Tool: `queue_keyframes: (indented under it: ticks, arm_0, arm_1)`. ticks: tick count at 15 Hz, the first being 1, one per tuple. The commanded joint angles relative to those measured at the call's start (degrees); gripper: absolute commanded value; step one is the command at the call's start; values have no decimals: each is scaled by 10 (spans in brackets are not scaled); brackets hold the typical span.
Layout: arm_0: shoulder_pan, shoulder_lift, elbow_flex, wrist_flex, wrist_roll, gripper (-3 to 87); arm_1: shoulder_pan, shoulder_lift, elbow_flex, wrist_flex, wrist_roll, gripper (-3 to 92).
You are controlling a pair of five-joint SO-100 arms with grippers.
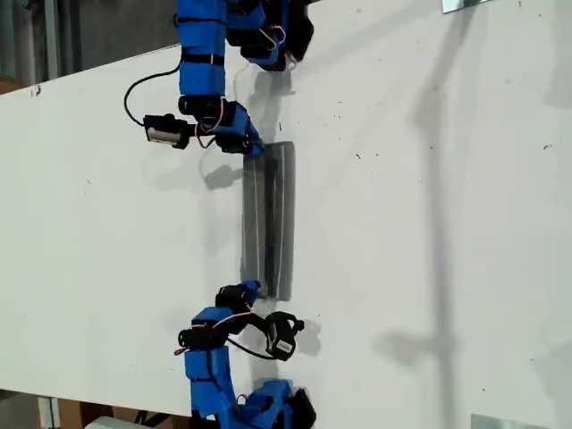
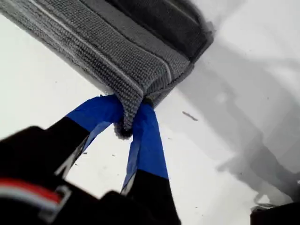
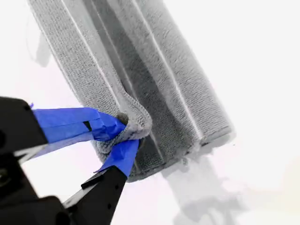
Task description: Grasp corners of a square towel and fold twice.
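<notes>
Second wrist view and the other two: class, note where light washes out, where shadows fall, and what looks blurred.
Second wrist view: table overexposed; towel sharp. First wrist view: near tool body blurred, soft shadows on table. Exterior view: long grey shadows toward its right.

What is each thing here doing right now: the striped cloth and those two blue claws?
towel: folded into a narrow strip, lying on the white table.
my first gripper: shut on a towel corner.
my second gripper: shut on a towel corner.
</notes>
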Motion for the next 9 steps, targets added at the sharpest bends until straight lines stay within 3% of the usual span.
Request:
queue_keyframes:
  ticks: [1,6,7,8,9]
  arm_0:
    - [21,40,9,31,-18,-1]
    - [22,34,66,-19,-20,-1]
    - [20,33,70,-24,-19,23]
    - [20,33,71,-24,-20,134]
    - [20,33,71,-25,-19,177]
  arm_1:
    - [-51,50,44,15,43,-1]
    - [-89,54,92,-17,69,-1]
    - [-90,54,92,-18,68,47]
    - [-91,56,92,-18,65,126]
    - [-91,58,92,-18,64,171]
